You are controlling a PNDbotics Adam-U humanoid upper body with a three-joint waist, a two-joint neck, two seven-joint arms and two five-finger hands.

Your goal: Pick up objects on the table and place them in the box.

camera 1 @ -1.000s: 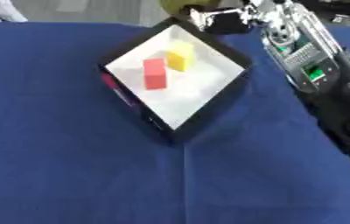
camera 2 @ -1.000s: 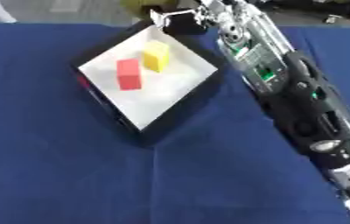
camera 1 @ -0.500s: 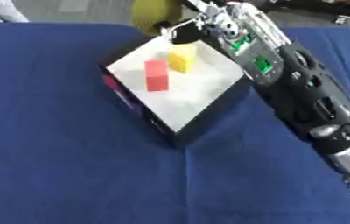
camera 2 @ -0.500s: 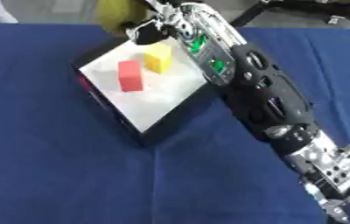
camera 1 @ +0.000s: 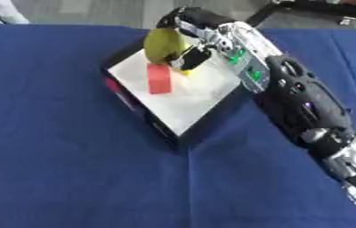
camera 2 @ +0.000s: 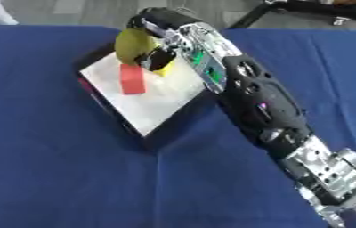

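Moved from beyond the far corner to over the white-floored black box [camera 1: 183, 133] on the blue table [camera 1: 72, 178], right hand [camera 1: 190, 32], fingers curled around a yellow-green round fruit [camera 1: 162, 45], above a red block [camera 1: 159, 78] and a yellow block [camera 1: 187, 70].

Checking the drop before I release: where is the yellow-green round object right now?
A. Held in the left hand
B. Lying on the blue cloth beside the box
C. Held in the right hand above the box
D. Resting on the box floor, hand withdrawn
C: the right hand has its fingers curled round the yellow-green round object, over the far corner of the box, near the red block.
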